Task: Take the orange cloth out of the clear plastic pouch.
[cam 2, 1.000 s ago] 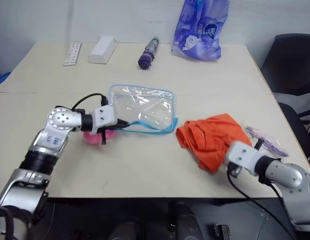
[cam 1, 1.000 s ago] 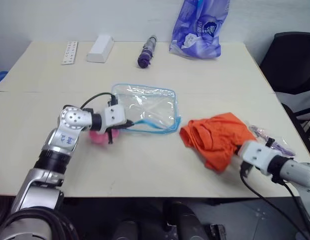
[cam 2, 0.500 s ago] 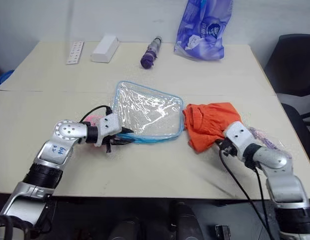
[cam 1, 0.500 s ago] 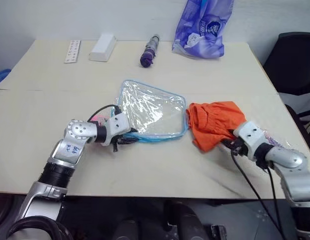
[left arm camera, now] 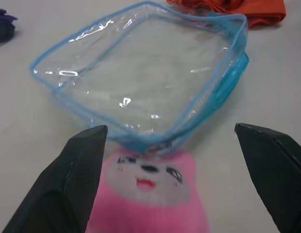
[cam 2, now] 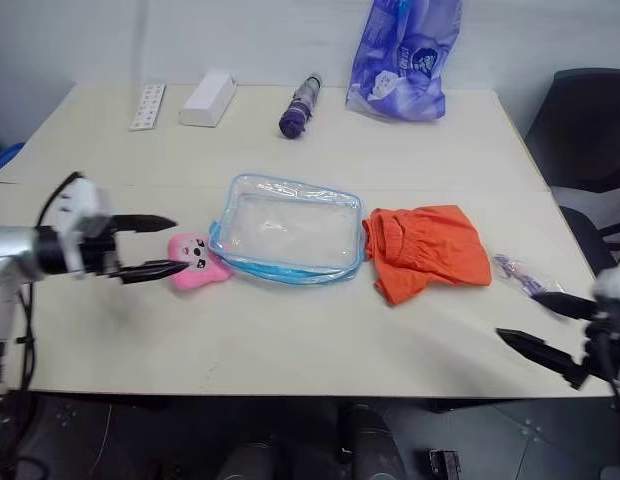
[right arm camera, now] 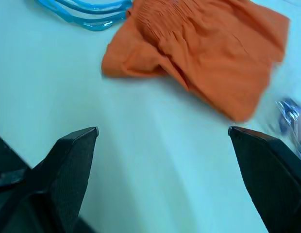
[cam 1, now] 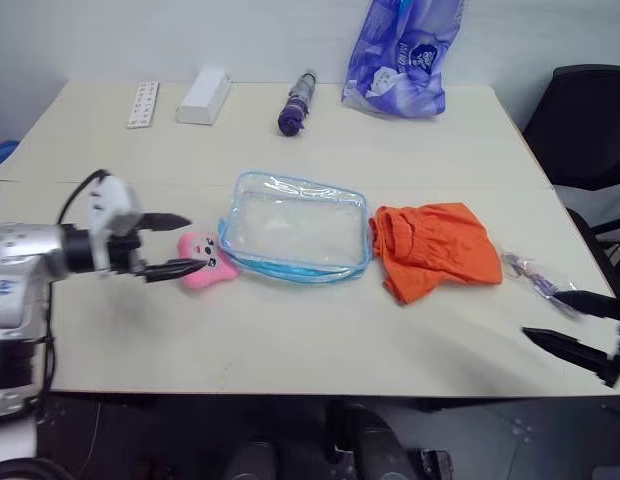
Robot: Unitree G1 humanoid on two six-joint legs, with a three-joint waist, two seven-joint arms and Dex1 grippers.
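Both arms had drawn back from the middle of the tabletop (cam 1: 320, 330) and let go. The left tool (cam 1: 176, 243) stood wide and empty beside the pink toy (cam 1: 204, 260), clear of the clear plastic pouch (cam 1: 295, 228) it had been gripping; the right tool (cam 1: 575, 325) stood wide near the tabletop's right edge, well apart from the orange cloth (cam 1: 435, 245). The cloth lay flat just beside the empty pouch, fully outside it, so the removal appeared complete.
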